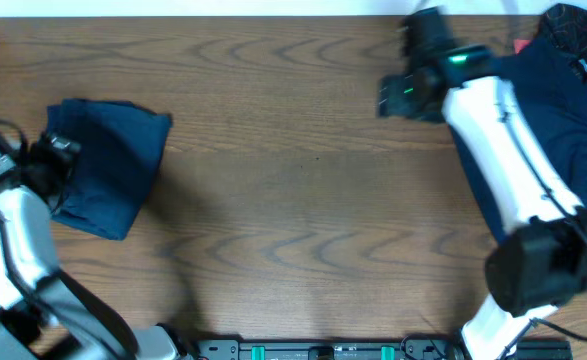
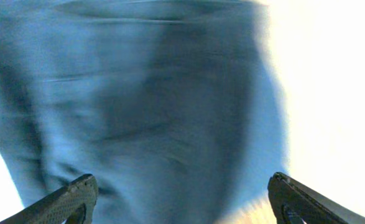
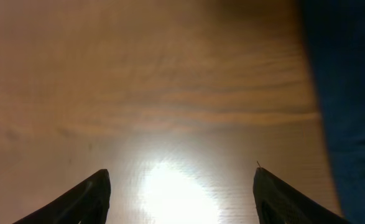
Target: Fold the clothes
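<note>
A folded dark navy garment [image 1: 108, 165] lies at the left of the wooden table. My left gripper [image 1: 63, 150] hovers at its left edge, open and empty; in the left wrist view the blue cloth [image 2: 145, 106] fills the space ahead of the spread fingers [image 2: 182, 199]. A pile of unfolded navy clothes [image 1: 563, 110] lies at the far right, partly under my right arm. My right gripper [image 1: 398, 97] is over bare wood left of that pile, open and empty. In the right wrist view its fingers [image 3: 181, 196] frame bare table, with navy cloth [image 3: 350, 112] at the right edge.
The wooden table [image 1: 303, 200] stretches between the folded garment and the pile. A small red tag [image 1: 521, 45] shows by the pile near the back edge. A black rail with green marks [image 1: 323, 350] runs along the front edge.
</note>
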Motion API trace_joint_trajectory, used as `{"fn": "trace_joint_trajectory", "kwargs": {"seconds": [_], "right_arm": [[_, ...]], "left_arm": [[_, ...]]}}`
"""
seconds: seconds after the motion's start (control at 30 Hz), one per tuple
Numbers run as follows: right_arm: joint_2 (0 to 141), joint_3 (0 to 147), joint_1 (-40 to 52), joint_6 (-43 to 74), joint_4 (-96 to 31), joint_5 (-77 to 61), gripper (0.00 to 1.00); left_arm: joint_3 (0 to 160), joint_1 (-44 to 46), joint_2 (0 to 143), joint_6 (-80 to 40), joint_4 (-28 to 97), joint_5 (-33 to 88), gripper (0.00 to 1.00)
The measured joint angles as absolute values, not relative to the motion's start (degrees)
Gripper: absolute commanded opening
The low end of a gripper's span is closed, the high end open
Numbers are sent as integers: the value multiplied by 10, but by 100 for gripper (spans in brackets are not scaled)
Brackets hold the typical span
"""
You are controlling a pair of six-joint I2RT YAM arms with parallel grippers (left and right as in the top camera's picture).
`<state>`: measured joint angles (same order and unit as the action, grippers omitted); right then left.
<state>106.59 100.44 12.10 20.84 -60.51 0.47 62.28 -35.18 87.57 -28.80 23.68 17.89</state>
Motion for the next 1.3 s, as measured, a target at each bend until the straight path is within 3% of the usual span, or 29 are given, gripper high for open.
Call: {"fn": "trace_joint_trajectory", "kwargs": {"seconds": [0.3, 0.43, 0.6, 0.73, 0.77, 1.03, 1.3], "right_arm": [[990, 1005, -18, 164, -619, -34, 74], [963, 1000, -74, 131, -656, -62, 72], [856, 905, -141, 100, -621, -77, 74], [708, 760, -149, 72, -556, -77, 90], [667, 721, -149, 68, -536, -77, 99], [311, 471, -149, 53, -463, -73, 99], [166, 413, -149, 50, -591, -72, 99]], "left_arm": [[626, -57, 782, -144, 342, 184, 91], [625, 30, 782, -122, 457, 146, 83], [617, 48, 735, -107, 505, 117, 83], [592, 47, 601, -89, 495, 109, 84], [579, 47, 550, -85, 491, 107, 98], [475, 47, 263, -78, 448, 103, 98], [472, 47, 167, -78, 448, 101, 98]]}}
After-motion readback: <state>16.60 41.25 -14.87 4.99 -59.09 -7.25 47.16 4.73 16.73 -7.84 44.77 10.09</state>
